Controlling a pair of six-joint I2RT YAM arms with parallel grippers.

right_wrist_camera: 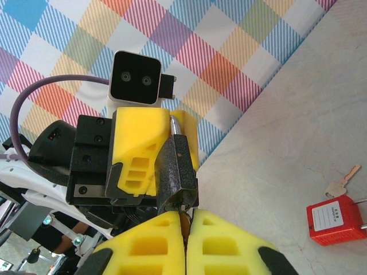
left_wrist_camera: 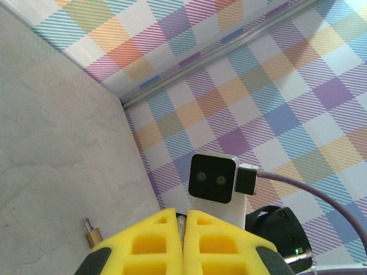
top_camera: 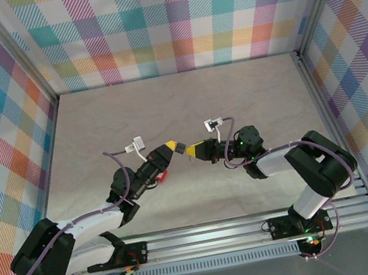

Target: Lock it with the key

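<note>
A black padlock (right_wrist_camera: pixel 178 169) hangs in the air between my two grippers. My left gripper (top_camera: pixel 170 147) is shut on its silver shackle (right_wrist_camera: pixel 174 122), and its yellow fingers (right_wrist_camera: pixel 137 146) face the right wrist camera. The key (right_wrist_camera: pixel 184 216) sits in the keyhole at the padlock's bottom. My right gripper (right_wrist_camera: pixel 186 213) is shut on the key's brass head. In the top view the padlock (top_camera: pixel 181 148) bridges the left gripper and the right gripper (top_camera: pixel 197 151) above the middle of the table. In the left wrist view, metal shows between the shut pads of the left gripper (left_wrist_camera: pixel 182 213).
A red padlock (right_wrist_camera: pixel 335 219) lies on the table with a small silver key (right_wrist_camera: pixel 342 182) beside it; the red padlock (top_camera: pixel 163 176) is under the left arm. A small brass padlock (left_wrist_camera: pixel 93 234) lies on the table. Plaid walls enclose the table (top_camera: pixel 233 94).
</note>
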